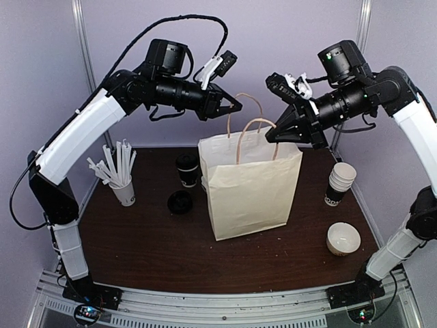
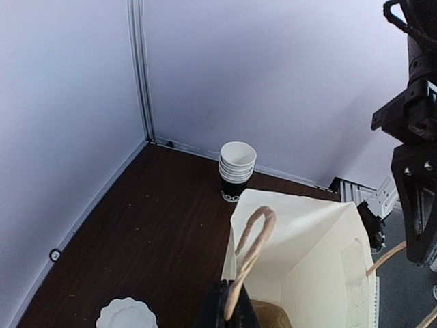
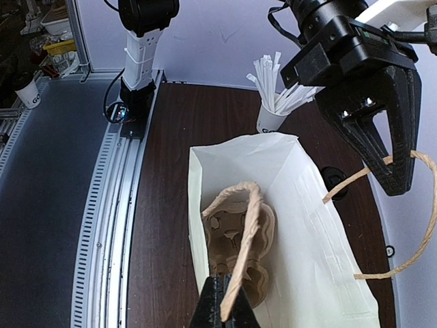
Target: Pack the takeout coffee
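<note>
The takeout coffee (image 1: 187, 169), a small cup with a black lid, stands on the table behind the left edge of the white paper bag (image 1: 249, 184). It is not seen in the wrist views. My left gripper (image 1: 234, 107) is shut on the bag's far rope handle (image 2: 249, 239), above the bag. My right gripper (image 1: 274, 134) is shut on the near rope handle (image 3: 246, 232). The two handles are held apart and the bag's mouth is open. A brown cardboard cup carrier (image 3: 239, 256) lies in the bottom of the bag.
A loose black lid (image 1: 180, 201) lies left of the bag. A white cup of straws (image 1: 124, 188) stands at the far left. A stack of nested cups (image 1: 339, 183) stands right of the bag, and a white fluted bowl (image 1: 343, 239) sits nearer the front right.
</note>
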Motion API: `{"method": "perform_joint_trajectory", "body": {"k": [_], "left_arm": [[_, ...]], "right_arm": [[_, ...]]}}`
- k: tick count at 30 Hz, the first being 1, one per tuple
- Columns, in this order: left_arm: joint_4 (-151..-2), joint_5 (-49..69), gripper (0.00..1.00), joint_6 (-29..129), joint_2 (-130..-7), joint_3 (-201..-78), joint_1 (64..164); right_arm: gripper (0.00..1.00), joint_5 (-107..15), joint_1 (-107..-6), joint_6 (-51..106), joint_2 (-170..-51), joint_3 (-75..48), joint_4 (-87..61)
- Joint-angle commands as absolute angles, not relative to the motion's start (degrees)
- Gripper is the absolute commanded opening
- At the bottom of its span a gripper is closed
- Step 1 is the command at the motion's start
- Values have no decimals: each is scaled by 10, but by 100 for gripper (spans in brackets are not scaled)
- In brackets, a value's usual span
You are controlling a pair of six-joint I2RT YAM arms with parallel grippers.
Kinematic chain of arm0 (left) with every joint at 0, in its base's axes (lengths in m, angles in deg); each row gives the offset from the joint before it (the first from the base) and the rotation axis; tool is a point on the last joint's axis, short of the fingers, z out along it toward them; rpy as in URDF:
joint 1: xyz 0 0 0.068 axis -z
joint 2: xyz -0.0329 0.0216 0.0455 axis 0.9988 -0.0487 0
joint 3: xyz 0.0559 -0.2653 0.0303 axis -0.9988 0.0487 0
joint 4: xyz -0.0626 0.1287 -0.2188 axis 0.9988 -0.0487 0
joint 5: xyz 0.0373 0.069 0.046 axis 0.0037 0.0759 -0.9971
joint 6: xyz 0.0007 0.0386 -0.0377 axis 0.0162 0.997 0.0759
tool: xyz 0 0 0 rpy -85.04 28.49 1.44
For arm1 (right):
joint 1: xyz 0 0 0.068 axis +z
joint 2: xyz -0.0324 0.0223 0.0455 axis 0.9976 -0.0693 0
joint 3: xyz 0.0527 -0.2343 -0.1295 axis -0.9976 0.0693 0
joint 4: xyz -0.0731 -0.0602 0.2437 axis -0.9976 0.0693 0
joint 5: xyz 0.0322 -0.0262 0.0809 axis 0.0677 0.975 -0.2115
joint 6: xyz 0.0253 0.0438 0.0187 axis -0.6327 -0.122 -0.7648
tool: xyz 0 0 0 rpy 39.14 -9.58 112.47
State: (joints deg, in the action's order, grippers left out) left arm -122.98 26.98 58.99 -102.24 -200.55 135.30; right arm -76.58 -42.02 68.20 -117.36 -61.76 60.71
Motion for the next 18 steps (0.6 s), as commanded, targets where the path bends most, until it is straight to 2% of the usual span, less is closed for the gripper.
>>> {"method": "perform_joint_trajectory", "body": {"k": [1,2,3,4,5,6,7,8,9,13,18], "left_arm": [[-1214,252,5,600,-1034,-1996,1351],[-1216,249,12,598,-1036,-1997,1350],[-1218,243,30,599,-1039,-1997,1348],[-1219,223,54,596,-1040,-1997,1347],[-1220,199,75,595,-1041,-1998,1347],[-1222,188,89,596,-1041,-2000,1346],[-1223,184,96,597,-1041,-2005,1343],[-1227,182,97,598,-1041,-2011,1342],[-1231,182,97,602,-1040,-2016,1341],[-1232,190,98,607,-1012,-1988,1341],[-1223,240,98,622,-958,-1889,1342]], "right_arm": [[2,-743,-423,670,-1173,-600,582],[7,-738,-425,668,-1174,-595,578],[22,-732,-428,665,-1174,-591,574],[45,-727,-432,662,-1174,-589,572],[61,-729,-437,657,-1174,-592,573],[73,-737,-448,651,-1173,-598,572],[83,-746,-459,641,-1170,-605,569],[90,-758,-471,635,-1168,-611,567],[93,-766,-480,634,-1167,-620,571],[92,-764,-493,649,-1151,-606,589],[89,-763,-532,646,-1115,-536,586]]}}
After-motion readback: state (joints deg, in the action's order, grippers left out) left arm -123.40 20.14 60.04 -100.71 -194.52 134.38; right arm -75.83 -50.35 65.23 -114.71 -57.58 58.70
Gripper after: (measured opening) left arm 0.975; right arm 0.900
